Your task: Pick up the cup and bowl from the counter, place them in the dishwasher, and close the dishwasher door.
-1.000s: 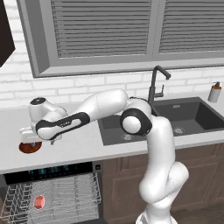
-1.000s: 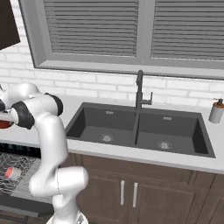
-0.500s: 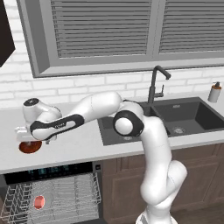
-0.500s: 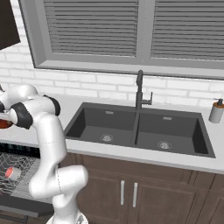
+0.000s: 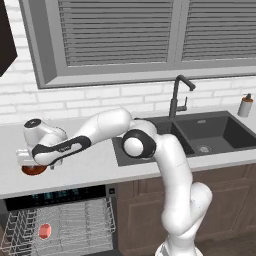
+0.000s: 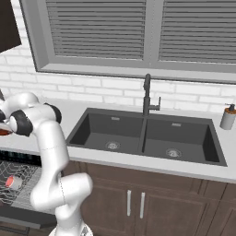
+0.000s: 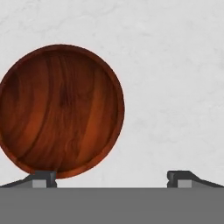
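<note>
On the light grey-white counter (image 7: 175, 65), near its left end, my gripper (image 7: 111, 177) hung unclenched over the shallow round red-brown bowl (image 7: 59, 109); stiff, probably light, best pinched by its rim

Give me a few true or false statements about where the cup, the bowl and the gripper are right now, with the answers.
1. The cup lies in the dishwasher rack. True.
2. The bowl sits in the sink. False: it rests on the counter.
3. The gripper is open. True.
4. The bowl is centred between the fingertips. False: in the hand view it lies off toward one fingertip.
5. The dishwasher door is shut. False: the rack is exposed.
</note>
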### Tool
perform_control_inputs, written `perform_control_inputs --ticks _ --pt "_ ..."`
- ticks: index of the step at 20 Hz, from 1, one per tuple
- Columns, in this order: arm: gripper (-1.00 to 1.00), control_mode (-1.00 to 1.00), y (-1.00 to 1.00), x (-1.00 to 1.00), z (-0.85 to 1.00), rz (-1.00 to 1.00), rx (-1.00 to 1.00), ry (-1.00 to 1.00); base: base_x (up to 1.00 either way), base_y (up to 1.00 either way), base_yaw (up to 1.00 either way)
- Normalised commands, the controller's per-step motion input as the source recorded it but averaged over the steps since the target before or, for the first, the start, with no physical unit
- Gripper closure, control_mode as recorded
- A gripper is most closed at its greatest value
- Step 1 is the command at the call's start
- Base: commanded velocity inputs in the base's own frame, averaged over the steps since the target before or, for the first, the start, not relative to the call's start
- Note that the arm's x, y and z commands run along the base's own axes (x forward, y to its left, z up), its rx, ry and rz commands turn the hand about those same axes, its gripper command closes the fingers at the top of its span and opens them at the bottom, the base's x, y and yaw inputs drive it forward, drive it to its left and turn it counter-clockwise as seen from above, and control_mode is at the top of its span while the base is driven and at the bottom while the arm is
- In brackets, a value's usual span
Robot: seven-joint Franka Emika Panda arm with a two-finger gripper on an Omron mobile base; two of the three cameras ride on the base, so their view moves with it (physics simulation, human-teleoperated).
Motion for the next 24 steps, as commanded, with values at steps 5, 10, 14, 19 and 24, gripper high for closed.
perform_control_inputs --ticks 5,10,14,19,24 --pt "-1.00 -1.00 0.11 0.27 -0.25 -0.07 0.00 0.00 0.00 0.00 0.00" --pt "-1.00 -1.00 0.14 0.24 -0.20 -0.06 0.00 0.00 0.00 0.00 0.00" --pt "-1.00 -1.00 0.19 0.17 -0.02 -0.04 0.00 0.00 0.00 0.00 0.00" --pt "-1.00 -1.00 0.20 0.09 -0.07 -0.04 0.00 0.00 0.00 0.00 0.00" --pt "-1.00 -1.00 0.16 0.01 -0.25 -0.01 0.00 0.00 0.00 0.00 0.00"
